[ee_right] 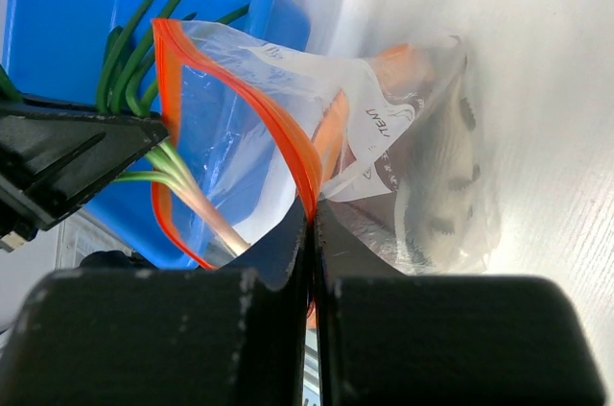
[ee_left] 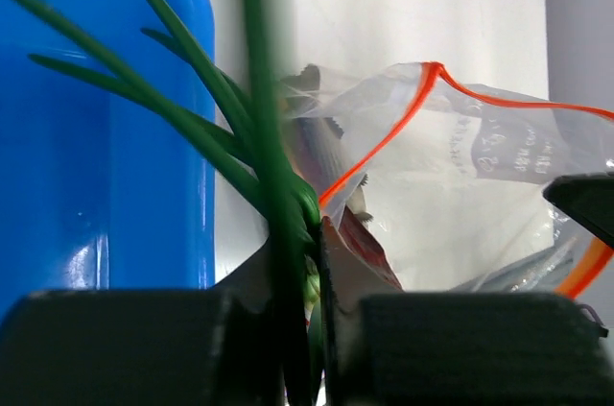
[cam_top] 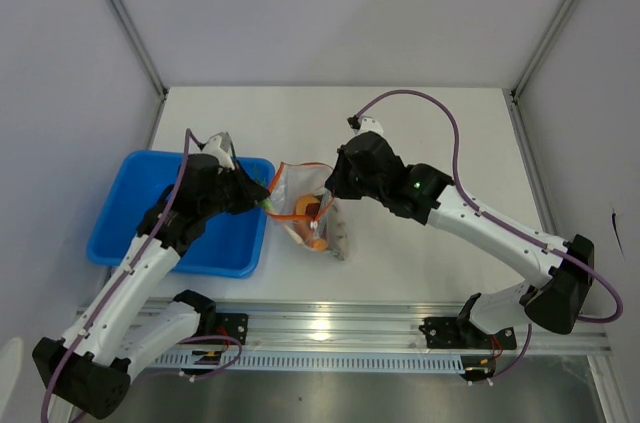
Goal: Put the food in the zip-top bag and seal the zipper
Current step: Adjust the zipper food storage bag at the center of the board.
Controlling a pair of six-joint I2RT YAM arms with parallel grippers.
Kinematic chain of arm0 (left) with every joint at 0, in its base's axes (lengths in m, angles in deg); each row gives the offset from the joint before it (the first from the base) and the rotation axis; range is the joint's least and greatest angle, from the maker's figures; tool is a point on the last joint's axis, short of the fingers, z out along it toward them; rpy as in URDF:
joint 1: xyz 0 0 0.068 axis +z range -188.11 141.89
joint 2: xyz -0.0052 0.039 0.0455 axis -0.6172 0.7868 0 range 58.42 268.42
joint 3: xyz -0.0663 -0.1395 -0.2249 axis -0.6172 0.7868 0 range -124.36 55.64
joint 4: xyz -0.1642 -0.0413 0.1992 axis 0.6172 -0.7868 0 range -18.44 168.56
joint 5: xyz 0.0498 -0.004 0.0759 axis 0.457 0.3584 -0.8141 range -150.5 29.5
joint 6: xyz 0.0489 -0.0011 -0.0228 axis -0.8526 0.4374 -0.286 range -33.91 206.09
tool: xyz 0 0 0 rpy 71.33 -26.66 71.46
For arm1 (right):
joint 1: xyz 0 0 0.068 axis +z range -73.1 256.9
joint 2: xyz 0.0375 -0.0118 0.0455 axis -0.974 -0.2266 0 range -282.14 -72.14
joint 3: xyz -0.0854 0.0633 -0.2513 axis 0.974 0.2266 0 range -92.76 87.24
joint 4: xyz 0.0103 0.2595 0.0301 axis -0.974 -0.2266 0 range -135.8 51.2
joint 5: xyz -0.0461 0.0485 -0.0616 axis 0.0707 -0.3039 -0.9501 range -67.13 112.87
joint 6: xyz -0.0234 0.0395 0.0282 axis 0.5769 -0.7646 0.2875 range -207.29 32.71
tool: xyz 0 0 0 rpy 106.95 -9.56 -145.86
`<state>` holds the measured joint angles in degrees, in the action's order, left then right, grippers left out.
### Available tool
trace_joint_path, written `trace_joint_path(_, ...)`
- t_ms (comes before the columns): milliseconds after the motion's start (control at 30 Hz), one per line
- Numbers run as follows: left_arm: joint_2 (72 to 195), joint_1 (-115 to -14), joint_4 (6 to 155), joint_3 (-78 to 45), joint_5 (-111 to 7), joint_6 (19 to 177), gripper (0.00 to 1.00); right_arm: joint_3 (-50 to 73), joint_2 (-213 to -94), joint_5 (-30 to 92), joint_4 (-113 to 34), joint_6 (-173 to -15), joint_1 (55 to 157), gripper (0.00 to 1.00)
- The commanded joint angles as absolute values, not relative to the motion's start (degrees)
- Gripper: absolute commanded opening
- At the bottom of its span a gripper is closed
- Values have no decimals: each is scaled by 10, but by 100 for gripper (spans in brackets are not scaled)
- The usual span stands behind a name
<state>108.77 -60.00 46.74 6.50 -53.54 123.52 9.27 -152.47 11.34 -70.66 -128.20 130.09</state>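
Stalks at the bag's mouth, zipper open: roughly mid-task.

Top view, left: blue tray (cam_top: pixel 130 223), with the left claw (cam_top: pixel 258 201) at its right rim, clamped narrow on the green stalks (ee_left: pixel 261 137). Their leafy ends trail back over the tray, and the pale butt ends reach the mouth of the zip-top bag (cam_top: pixel 300 193), seemingly just inside it. Centre: the bag hangs from the right claw with its mouth gaping toward the tray and the zipper (ee_left: pixel 379 134) standing in an open loop. The meat slab (cam_top: pixel 312 211) looks to be inside already, its orange rim showing through the plastic. Right: the right claw (cam_top: pixel 328 193) is pinched tight on the bag's mouth edge, holding it up. Left to do, by my reading: push the stalks fully in, let go, and press the zipper closed.
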Motion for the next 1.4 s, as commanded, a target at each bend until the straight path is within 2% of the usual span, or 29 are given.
trace_joint_path(0,1065,-595,477,38,-511,1225,16,87,-1513,106,-681,-1285,1303,0)
trace_joint_path(67,1064,-595,475,37,-511,1224,26,86,-1513,105,-681,-1284,1303,0)
trace_joint_path(267,1068,-595,472,41,-506,1228,26,86,-1511,103,-682,-1283,1303,0)
trace_joint_path(300,1065,-595,475,45,-503,1228,25,86,-1511,103,-683,-1284,1303,0)
trace_joint_path(333,1065,-595,473,46,-503,1228,19,86,-1510,103,-683,-1283,1303,0)
trace_joint_path(367,1064,-595,474,45,-503,1228,6,86,-1509,103,-683,-1284,1303,0)
trace_joint_path(400,1063,-595,473,42,-504,1228,1,87,-1511,102,-682,-1283,1303,0)
trace_joint_path(733,1032,-595,488,8,-470,1227,1,86,-1515,103,-685,-1279,1303,0)
trace_joint_path(1067,1003,-597,506,-51,-485,1271,0,84,-1521,106,-680,-1282,1303,0)
trace_joint_path(1367,1010,-701,597,1,-536,1279,1,69,-1523,132,-668,-1307,1300,0)
